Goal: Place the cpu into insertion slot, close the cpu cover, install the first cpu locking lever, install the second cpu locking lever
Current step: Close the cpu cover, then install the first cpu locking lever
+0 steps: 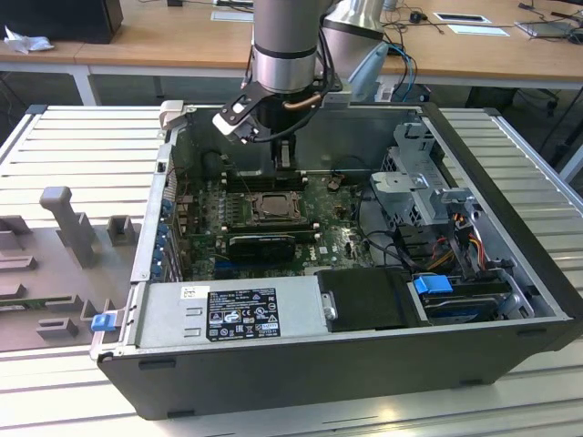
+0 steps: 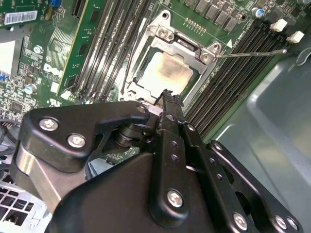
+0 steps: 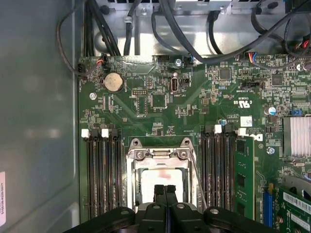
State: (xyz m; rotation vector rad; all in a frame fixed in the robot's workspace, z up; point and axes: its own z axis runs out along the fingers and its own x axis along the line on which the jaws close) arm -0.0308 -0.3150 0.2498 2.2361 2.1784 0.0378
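The cpu (image 2: pixel 167 73) lies in its socket on the green motherboard, its pale top showing through the window of the cpu cover (image 2: pixel 156 44). The cover (image 3: pixel 158 154) lies flat over the chip (image 3: pixel 160 177). A thin wire locking lever (image 2: pixel 252 52) sticks out from a socket corner across the memory slots. My gripper (image 3: pixel 164 188) hangs just above the socket's edge, shut, fingertips (image 2: pixel 167 94) pressed together with nothing between them. In the exterior view the gripper (image 1: pixel 283 159) reaches down into the open case above the socket (image 1: pixel 271 206).
Black memory slots (image 3: pixel 104 174) flank the socket on both sides. A long black card (image 1: pixel 261 244) lies in front of it, with the power supply (image 1: pixel 228 314) beyond. A drive cage (image 1: pixel 419 182) and cables (image 3: pixel 184 29) crowd the case, and its metal wall (image 3: pixel 39 121) stands close.
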